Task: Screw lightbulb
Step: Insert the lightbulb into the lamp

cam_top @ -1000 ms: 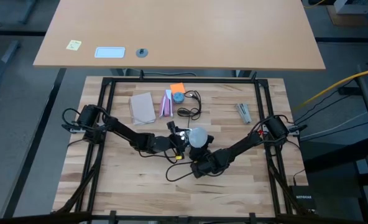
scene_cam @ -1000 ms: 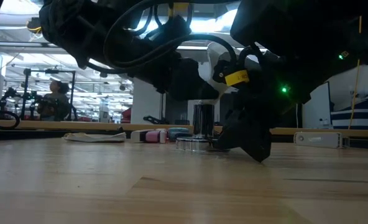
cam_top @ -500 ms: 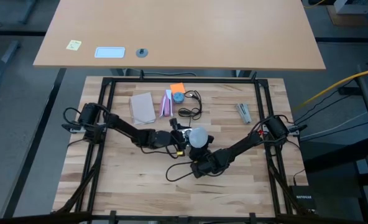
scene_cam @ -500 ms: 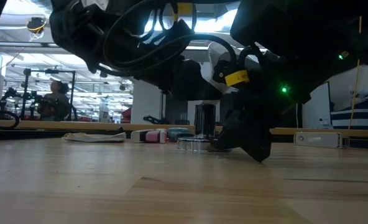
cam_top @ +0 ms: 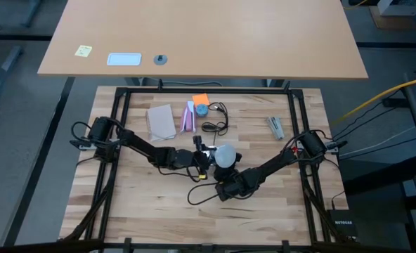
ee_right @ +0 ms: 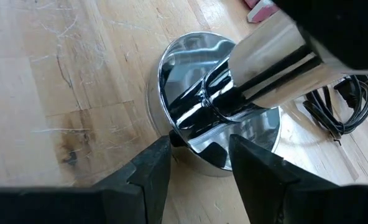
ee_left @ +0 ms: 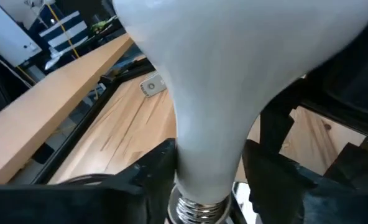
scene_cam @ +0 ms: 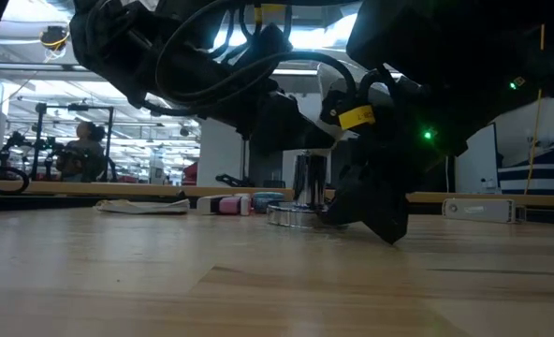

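**Left gripper closed on lightbulb neck above socket**

Left gripper [cam_top: 206,155], high view: it sits at table centre, touching the white lightbulb [cam_top: 224,154]. Right gripper [cam_top: 225,184] sits just beside the bulb on the near side. A pink-and-white packet [cam_top: 187,117] lies well apart, toward the far edge.

Low view: both dark arms crowd over the silvery socket [scene_cam: 296,213], whose upright stem stands on the wooden table [scene_cam: 165,271]. The bulb is mostly hidden behind them.

Left wrist view: its 2 fingers [ee_left: 148,174] press against either side of the lightbulb's [ee_left: 234,81] narrow neck, just above the threaded metal base.

Right wrist view: its 2 fingers [ee_right: 150,171] clasp the rim of the socket's [ee_right: 190,68] round base, partly parted, with the dark cord [ee_right: 342,106] beyond.
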You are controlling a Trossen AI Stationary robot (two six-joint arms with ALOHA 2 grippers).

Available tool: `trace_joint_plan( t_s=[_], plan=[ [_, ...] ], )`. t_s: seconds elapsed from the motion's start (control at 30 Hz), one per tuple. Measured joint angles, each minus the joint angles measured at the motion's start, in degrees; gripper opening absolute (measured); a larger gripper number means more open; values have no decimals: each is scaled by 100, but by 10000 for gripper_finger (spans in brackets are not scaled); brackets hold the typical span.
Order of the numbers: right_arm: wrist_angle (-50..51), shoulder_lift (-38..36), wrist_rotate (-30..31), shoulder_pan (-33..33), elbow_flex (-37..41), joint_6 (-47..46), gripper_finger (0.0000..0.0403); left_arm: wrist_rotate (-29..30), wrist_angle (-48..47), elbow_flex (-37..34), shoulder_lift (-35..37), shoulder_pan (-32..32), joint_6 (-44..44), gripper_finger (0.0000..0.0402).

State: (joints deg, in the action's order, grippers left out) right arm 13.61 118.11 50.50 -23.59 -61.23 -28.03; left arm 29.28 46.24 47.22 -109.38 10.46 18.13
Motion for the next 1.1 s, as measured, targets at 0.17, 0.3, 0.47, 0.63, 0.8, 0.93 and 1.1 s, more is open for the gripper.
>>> trace_joint_plan(
  t_s=[0.17,0.3,0.47,0.63,0.8,0.93,1.1],
  plan=[
    [121,-149,-24,0,5,75,167,9,5,0,0,32,6,135],
    [205,-239,-64,0,13,361,167,4,23,2,0,37,-5,129],
    [252,-331,-214,0,21,565,167,-20,225,2,-4,37,-24,139],
    [422,-485,-310,0,22,645,167,-27,505,2,-4,42,-37,136],
    [519,-525,-347,-6,15,625,167,104,573,2,42,61,-302,138],
    [684,-529,-661,-8,13,612,167,430,533,2,125,92,-624,138],
    [1046,-714,-761,-198,7,597,167,719,492,0,239,123,-1079,137]
  ],
)
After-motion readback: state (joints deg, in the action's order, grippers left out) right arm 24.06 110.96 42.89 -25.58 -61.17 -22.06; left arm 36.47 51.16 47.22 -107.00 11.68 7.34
